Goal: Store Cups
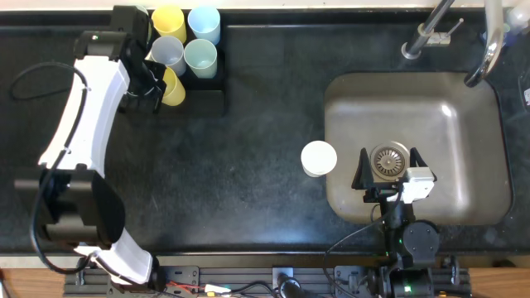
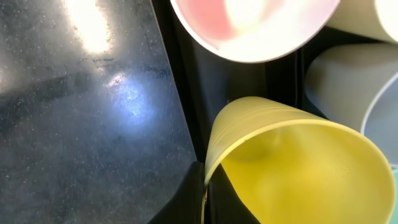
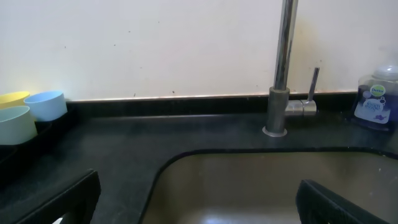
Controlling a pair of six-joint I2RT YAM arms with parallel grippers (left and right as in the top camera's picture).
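Dark counter [image 1: 248, 190]: left hand [image 1: 156, 83] clamps yellow cup [image 2: 292, 168]; right hand [image 1: 389, 164] spread over sink [image 1: 464, 124]

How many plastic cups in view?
8. Six in the black tray: yellow cup, blue cup, pale cup, mint cup, pink cup, cream cup; second yellow cup in left gripper; white cup beside the sink. Others may be hidden.

Dark worktop [image 1: 248, 124] — black cup rack [image 1: 207, 99] far-left, white cup [image 1: 319, 158] at sink [image 1: 464, 108] rim.
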